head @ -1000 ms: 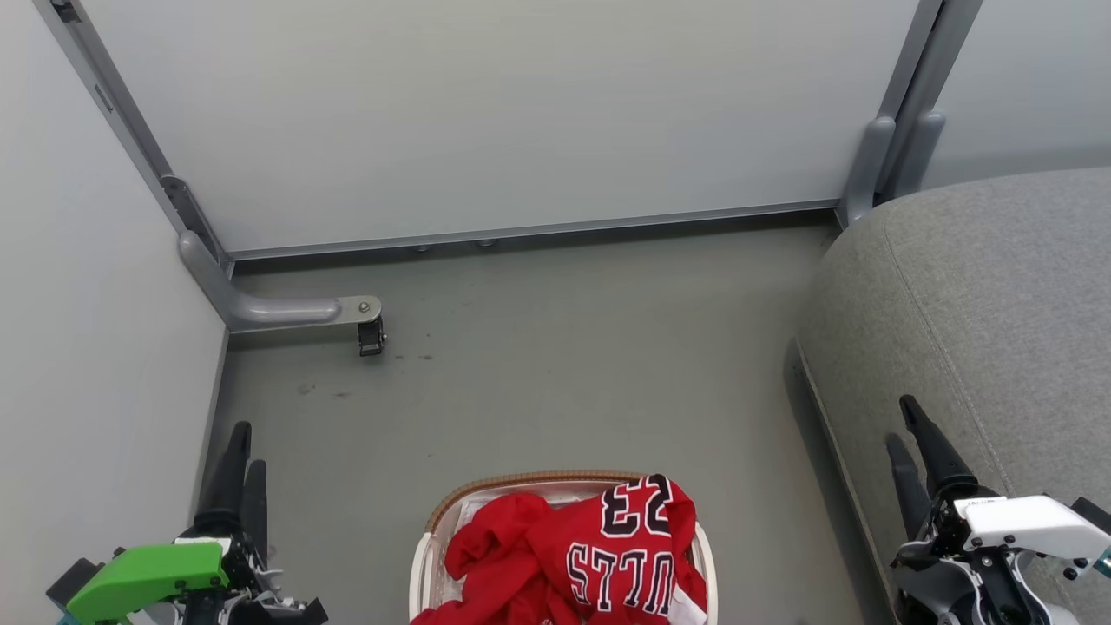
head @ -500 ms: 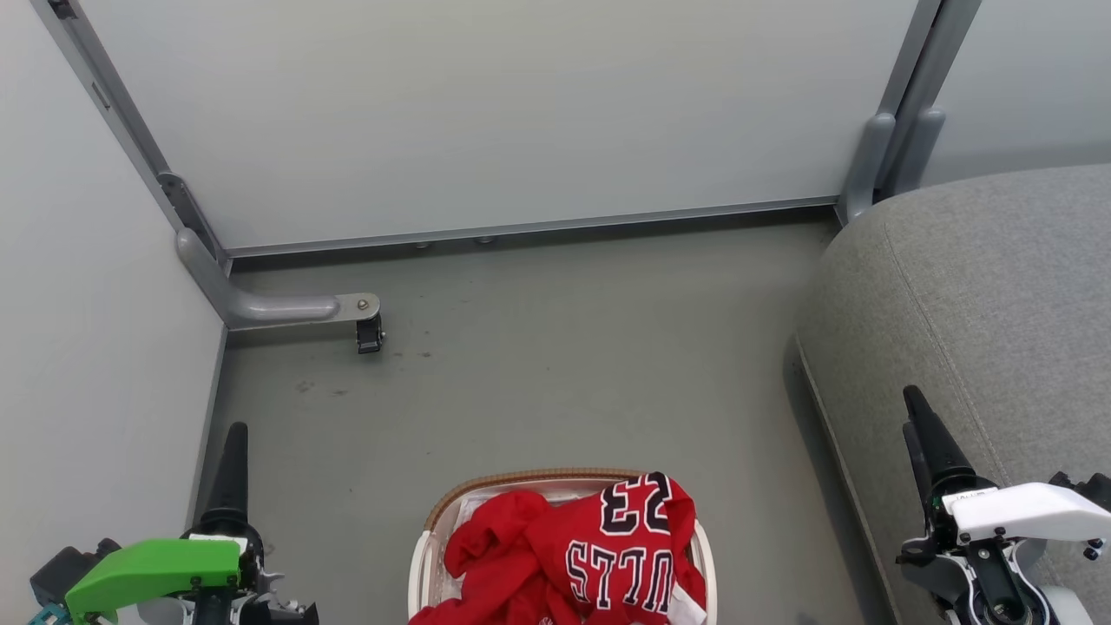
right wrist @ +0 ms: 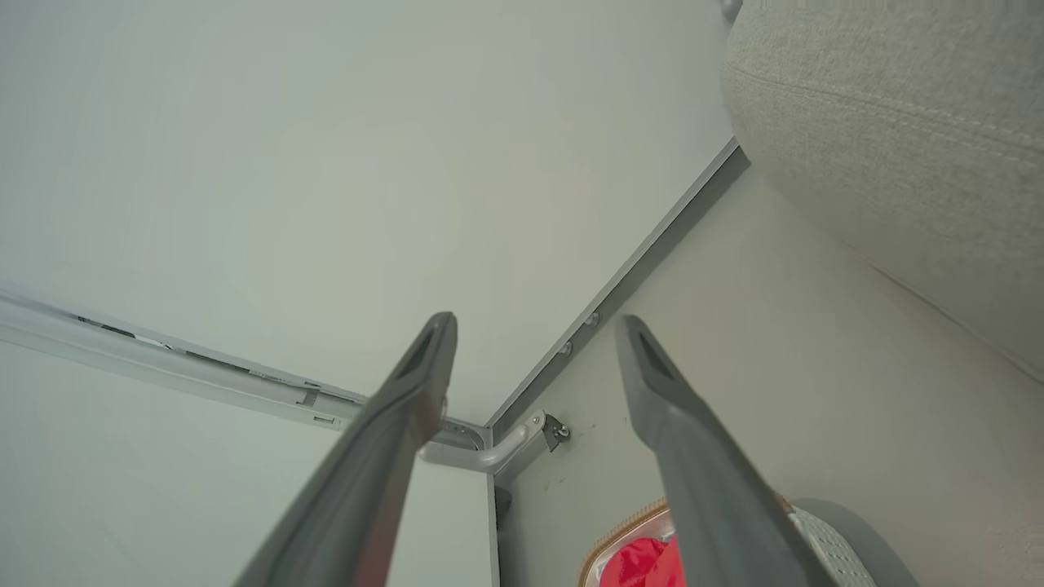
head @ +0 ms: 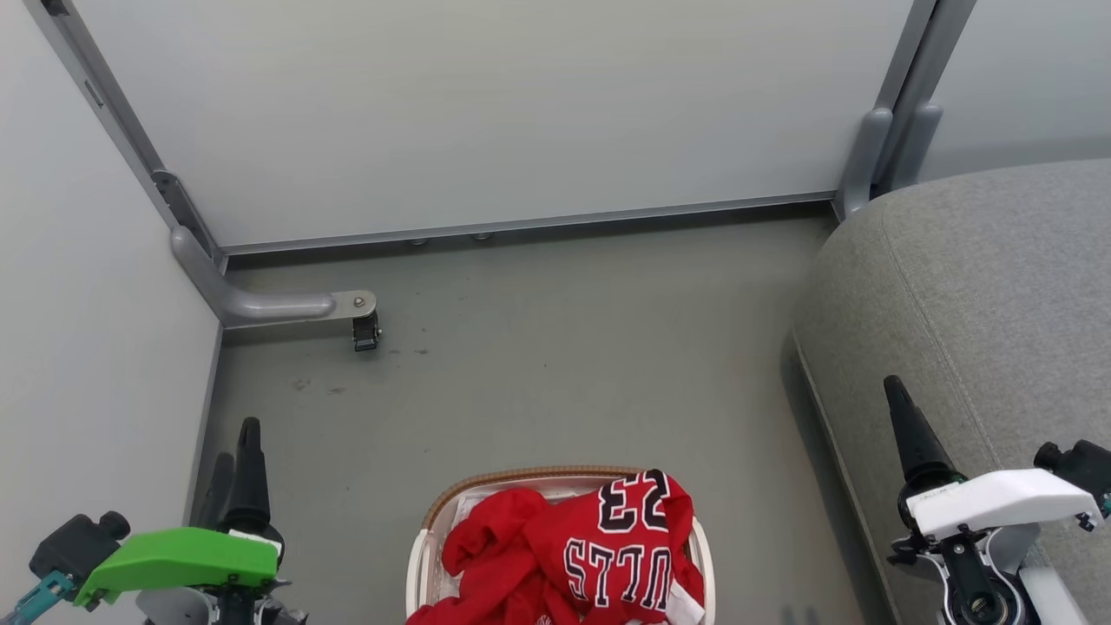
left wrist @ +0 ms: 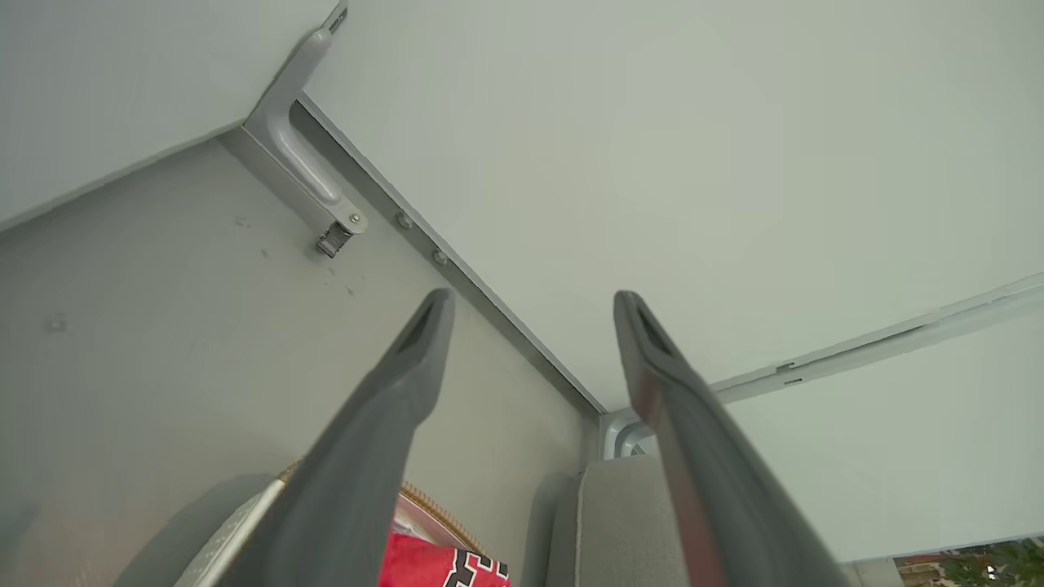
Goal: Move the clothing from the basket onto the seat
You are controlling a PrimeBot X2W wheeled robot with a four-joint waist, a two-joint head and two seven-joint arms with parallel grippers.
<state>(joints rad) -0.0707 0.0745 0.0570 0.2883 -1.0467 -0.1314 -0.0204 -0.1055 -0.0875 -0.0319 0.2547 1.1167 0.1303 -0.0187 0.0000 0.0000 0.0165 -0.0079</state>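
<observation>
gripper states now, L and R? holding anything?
Left gripper: open, holding nothing.
Right gripper: open, holding nothing.

Can make out just two bits of text, both on the red jersey (head: 599, 555): "BULLS" in chunky black letters with a white outline, and "23" right above it in the same style. Both upside down as seen from the head view. Also a small white tag (head: 686, 609) at the jersey's lower right edge, way too tiny to read. From the left wrist view, just a sliver of black-and-white lettering on the red cloth, not legible.
</observation>
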